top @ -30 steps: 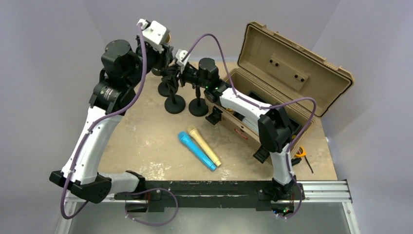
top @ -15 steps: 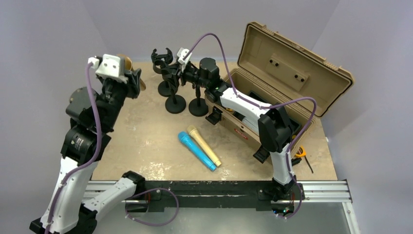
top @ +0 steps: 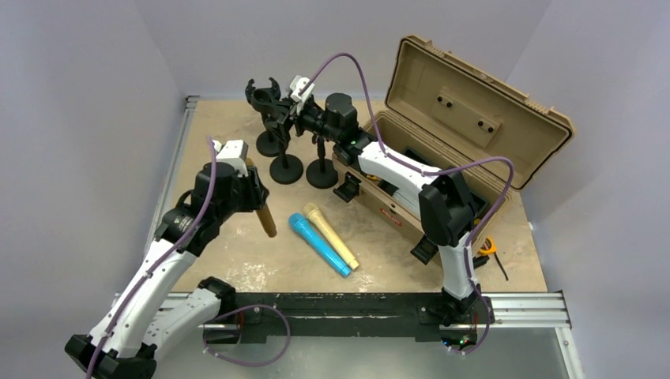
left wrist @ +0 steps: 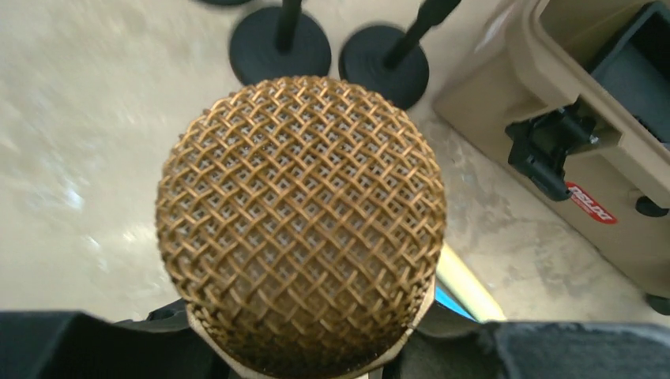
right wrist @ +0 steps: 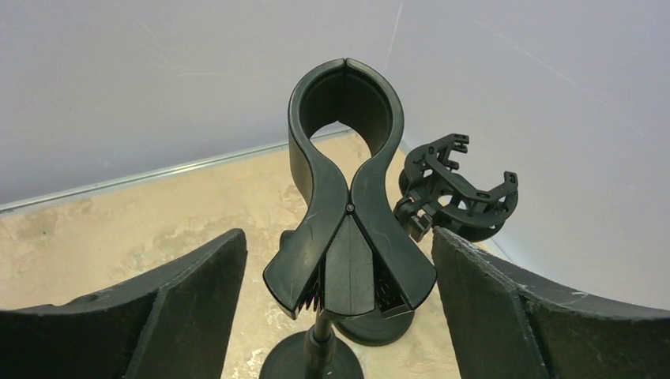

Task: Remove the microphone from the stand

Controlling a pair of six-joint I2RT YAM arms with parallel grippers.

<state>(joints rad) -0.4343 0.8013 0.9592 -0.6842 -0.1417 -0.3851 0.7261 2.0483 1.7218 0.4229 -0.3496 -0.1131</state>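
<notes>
Nearest, low in the centre of the top view, a blue mic [top: 318, 245] and a yellow mic [top: 333, 237] lie side by side on the worktop [top: 229, 253], touching along their length, probably the spot where freed mics are laid. Just left of them and a little farther up the frame, the left gripper [top: 257, 197] has its jaws nearly closed around the gold mic [left wrist: 300, 221], gripping it just below the head. In the top view its handle slants down toward the worktop beside the blue mic, and in the left wrist view the mesh head fills the frame, so it sits right between the jaws. This mic is clear of every stand, well apart from them, and looks poised for setting down with the other two. Farther back, upper centre, three stands rest on round bases. The right gripper [right wrist: 338, 237] reaches to the middle stand [top: 284, 168], its jaws standing wide on either side of the clip [right wrist: 348, 197], with a gap on each side and nothing held. That placement suits bracing the clip or squeezing its wings. The clip ring is empty, as is the shock mount [right wrist: 458, 189] behind it. Farthest, at upper right, the tan case [top: 466, 118] stands with its lid open.
</notes>
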